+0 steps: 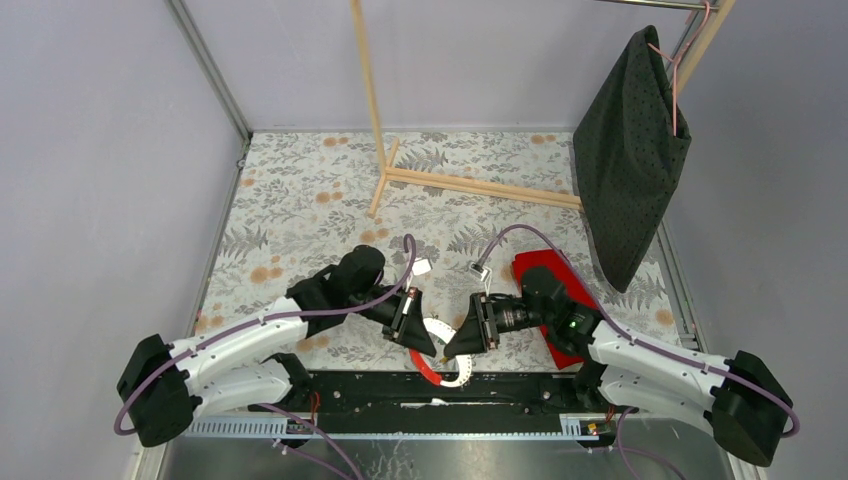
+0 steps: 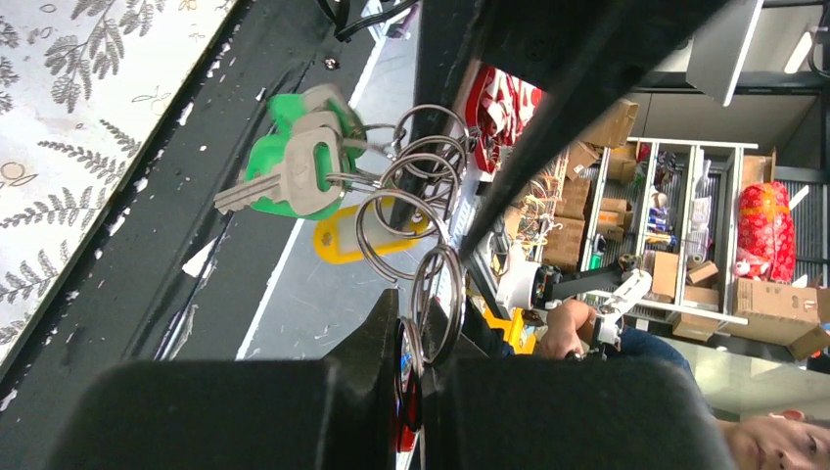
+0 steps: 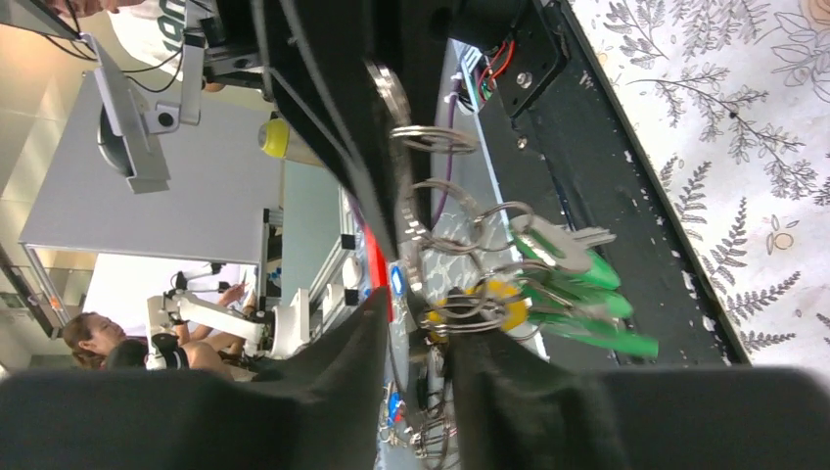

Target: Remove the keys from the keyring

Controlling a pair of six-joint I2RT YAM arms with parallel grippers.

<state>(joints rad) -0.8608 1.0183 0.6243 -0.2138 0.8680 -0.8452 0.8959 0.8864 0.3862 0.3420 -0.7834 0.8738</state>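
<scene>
Left claw (image 2: 415, 341) is clenched on the keyring (image 1: 440, 326) over the desk's (image 1: 300, 200) near edge. Green-headed keys (image 2: 294, 171) dangle. Right claw (image 3: 419, 338) straddles small split rings (image 3: 460, 305) — grip unclear.

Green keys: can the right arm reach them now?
Probably yes: the green keys hang free just beside the right gripper, whose jaws straddle their small rings; the left gripper holds the keyring farther along.
</scene>
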